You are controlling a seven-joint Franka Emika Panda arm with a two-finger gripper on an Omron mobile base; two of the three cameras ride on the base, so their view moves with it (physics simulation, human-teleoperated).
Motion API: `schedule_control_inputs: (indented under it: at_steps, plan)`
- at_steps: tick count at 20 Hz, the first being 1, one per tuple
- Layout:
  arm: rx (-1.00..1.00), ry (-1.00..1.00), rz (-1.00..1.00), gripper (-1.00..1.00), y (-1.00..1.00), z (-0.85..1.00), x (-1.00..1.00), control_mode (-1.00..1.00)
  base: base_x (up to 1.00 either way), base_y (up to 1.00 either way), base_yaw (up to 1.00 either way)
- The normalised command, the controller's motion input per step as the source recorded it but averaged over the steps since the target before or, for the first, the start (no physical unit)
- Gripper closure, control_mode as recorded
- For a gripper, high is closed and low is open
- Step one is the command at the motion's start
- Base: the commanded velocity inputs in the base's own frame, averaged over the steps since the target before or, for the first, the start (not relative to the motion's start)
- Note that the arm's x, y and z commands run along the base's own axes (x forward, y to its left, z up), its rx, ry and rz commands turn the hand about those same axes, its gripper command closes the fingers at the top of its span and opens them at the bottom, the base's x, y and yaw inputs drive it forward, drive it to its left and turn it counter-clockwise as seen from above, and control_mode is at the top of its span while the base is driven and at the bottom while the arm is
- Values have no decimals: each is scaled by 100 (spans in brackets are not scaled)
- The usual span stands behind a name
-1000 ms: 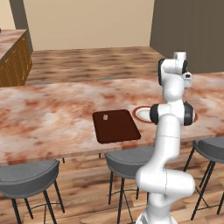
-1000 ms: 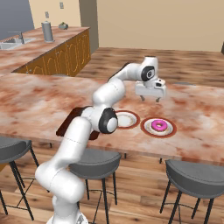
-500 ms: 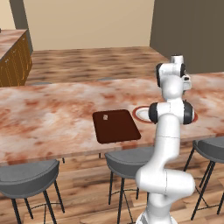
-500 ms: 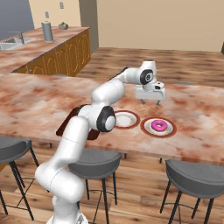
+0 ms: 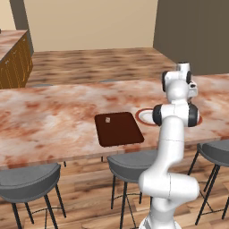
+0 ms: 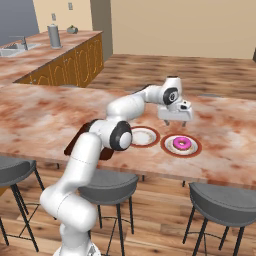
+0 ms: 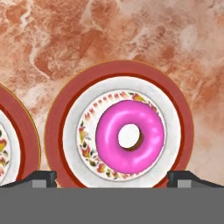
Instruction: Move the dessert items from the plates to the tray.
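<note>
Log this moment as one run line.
end effector: open, above donut | donut: on plate | tan lump: on tray

Claw (image 6: pixel 176 121) lower, nearer donut (image 6: pixel 181 143).

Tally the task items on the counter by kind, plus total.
Round white plates with reddish-brown rims: 2 (one holding the donut, one bare)
Flat dark brown rectangular tray: 1
Pink-frosted ring donut: 1
Tiny pale tan lump on the tray: 1
Total: 5
</note>
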Motion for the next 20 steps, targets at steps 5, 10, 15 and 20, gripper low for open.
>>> schedule_control_inputs:
  at_steps: [5, 10, 15, 20]
  plan:
    - [0, -3, 0, -100, -4, -7, 0, -100, 0, 0, 0]
    - [0, 0, 0, -100, 2, -21, 0, -100, 0, 0, 0]
    - [0, 0, 0, -100, 1, -34, 0, -100, 0, 0, 0]
    - [0, 0, 0, -100, 0, -24, 0, -100, 0, 0, 0]
